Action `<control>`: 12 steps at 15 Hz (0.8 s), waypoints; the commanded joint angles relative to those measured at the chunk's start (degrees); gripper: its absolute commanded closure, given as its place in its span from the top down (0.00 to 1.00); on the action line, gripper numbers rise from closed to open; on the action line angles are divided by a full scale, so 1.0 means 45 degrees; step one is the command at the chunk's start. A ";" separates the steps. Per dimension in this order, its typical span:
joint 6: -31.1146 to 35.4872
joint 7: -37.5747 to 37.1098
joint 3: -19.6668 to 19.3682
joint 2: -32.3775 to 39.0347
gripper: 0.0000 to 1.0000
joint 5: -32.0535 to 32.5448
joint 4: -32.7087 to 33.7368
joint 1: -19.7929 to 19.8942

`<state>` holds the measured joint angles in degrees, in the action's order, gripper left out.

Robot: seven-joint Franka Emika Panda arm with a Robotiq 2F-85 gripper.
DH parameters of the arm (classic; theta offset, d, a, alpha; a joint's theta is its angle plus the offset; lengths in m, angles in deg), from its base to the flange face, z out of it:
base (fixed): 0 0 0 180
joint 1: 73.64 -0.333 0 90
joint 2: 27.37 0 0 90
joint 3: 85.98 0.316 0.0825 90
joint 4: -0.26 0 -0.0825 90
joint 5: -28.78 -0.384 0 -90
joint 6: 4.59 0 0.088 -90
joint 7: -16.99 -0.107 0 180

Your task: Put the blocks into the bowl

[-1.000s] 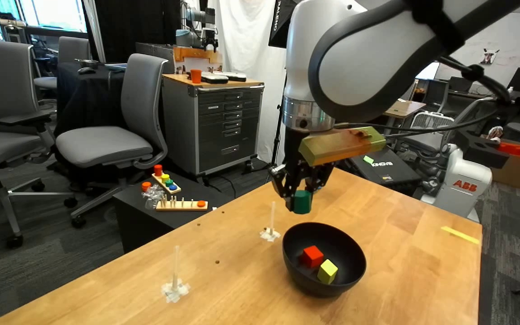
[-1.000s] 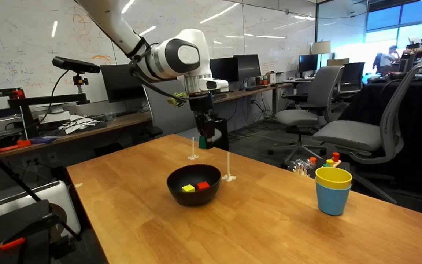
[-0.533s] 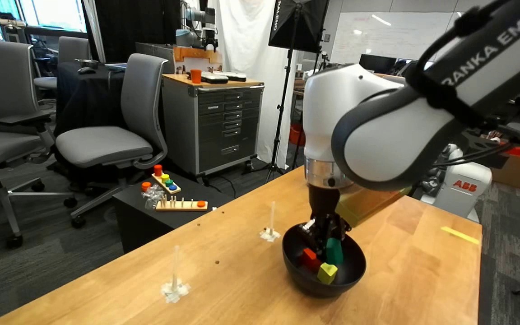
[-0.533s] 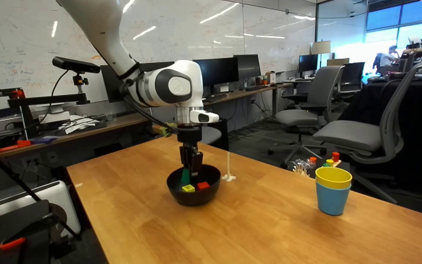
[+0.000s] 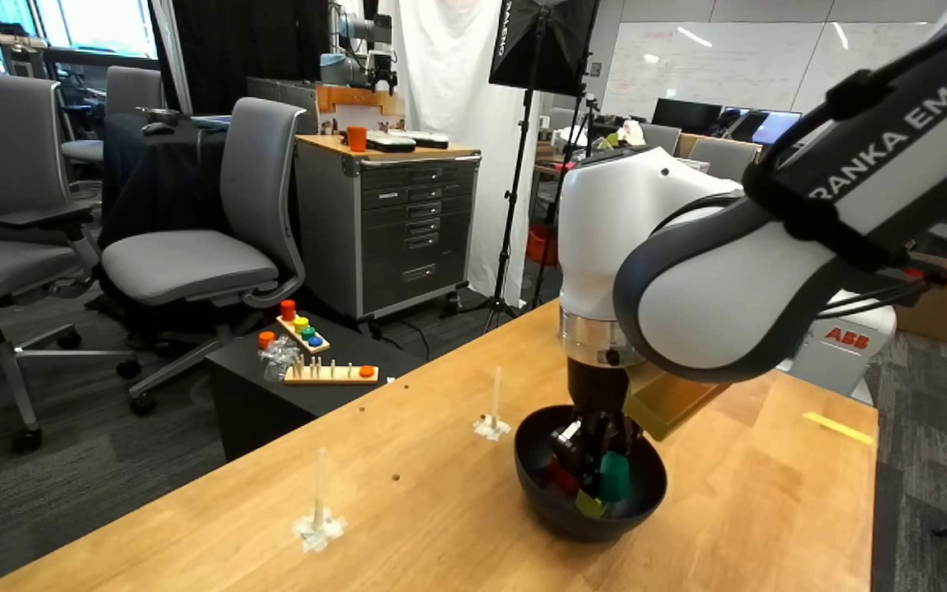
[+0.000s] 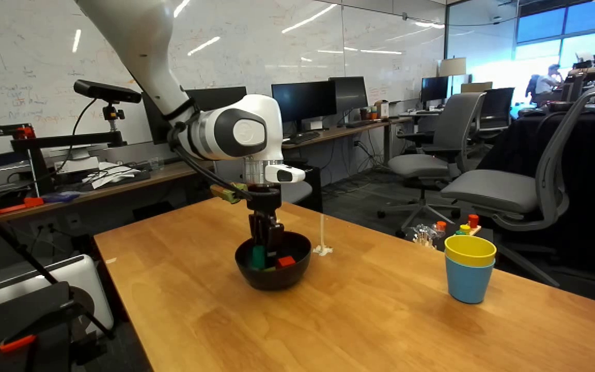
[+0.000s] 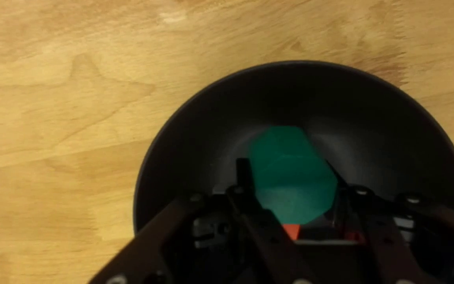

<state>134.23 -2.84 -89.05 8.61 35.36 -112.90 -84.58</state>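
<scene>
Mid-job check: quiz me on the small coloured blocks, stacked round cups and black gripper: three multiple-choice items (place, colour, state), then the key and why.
1. Where is the small red-orange cube?
A) On the floor
B) On a chair
C) In the wide black bowl

2. What colour is the tapered cup under the yellow cup?
A) Blue
B) Red
C) Green

3. What state is the black gripper in?
A) Raised clear, empty
B) In the bowl, dark green block between its fingers
C) Over the cups, empty

1: C, it shows inside the bowl in an exterior view.
2: A, blue shows below yellow in an exterior view.
3: B, the wrist view shows fingers either side of the block.
</scene>
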 commanded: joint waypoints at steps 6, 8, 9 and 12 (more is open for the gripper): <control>0.0676 0.0163 0.0388 0.0366 1.00 -0.0534 0.0244 0.0044; 0.0653 0.0237 0.0550 0.0257 1.00 -0.0843 0.0368 0.0113; 0.0615 0.0278 0.0645 0.0198 1.00 -0.0994 0.0462 0.0146; 0.0658 0.0327 0.0838 0.0031 1.00 -0.1370 0.0683 0.0145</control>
<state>136.94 -2.84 -86.93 9.93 31.65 -110.79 -84.81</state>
